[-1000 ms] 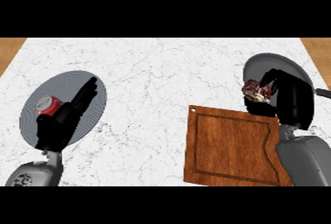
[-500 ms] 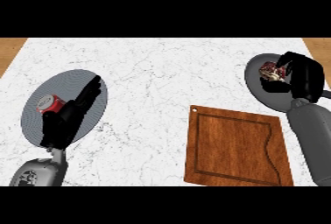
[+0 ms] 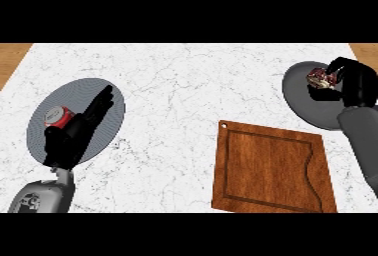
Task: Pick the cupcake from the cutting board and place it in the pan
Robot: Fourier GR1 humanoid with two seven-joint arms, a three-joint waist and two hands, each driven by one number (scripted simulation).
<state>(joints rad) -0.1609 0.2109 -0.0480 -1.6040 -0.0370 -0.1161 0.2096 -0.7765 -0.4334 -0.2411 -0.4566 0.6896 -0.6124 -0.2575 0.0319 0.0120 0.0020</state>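
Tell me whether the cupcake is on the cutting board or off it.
Off it. The cupcake is in the right robot hand over the pan; the cutting board shows nothing on it.

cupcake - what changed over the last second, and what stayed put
The right robot hand, fingers curled round the cupcake, carried it away from the cutting board and further over the pan, toward the pan's far side. It has not let go. The left robot hand stayed open over the grey plate beside the red can; the board did not move.
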